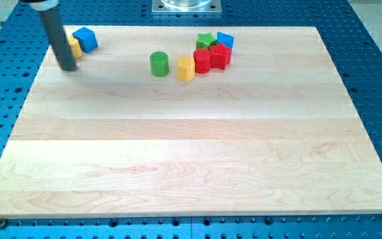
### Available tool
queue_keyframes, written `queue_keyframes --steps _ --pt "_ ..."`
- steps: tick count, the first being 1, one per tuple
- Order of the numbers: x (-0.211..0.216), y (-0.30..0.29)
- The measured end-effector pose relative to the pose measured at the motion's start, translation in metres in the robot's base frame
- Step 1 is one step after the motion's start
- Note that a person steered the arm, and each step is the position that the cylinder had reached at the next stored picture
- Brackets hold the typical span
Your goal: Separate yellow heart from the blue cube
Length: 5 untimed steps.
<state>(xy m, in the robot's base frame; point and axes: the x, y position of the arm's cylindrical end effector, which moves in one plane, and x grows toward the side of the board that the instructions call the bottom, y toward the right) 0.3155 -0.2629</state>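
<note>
A blue cube (85,39) sits near the board's top left corner. A yellow block, presumably the yellow heart (75,46), lies against the cube's left side and is mostly hidden behind my rod. My tip (67,67) rests on the board just below and left of the yellow block, close to or touching it.
A green cylinder (158,64) and a yellow block (186,68) stand at top centre. Right of them are two red blocks (211,58), a green star (206,41) and another blue block (225,40). The wooden board (191,153) lies on a blue perforated table.
</note>
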Motion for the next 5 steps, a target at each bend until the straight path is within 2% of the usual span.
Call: queue_keyframes --steps 1,2,3,4,5 --pt "-0.028 -0.040" --pt "-0.049 -0.002" --pt "-0.046 0.050" --pt "-0.019 0.050" --pt "-0.018 0.080"
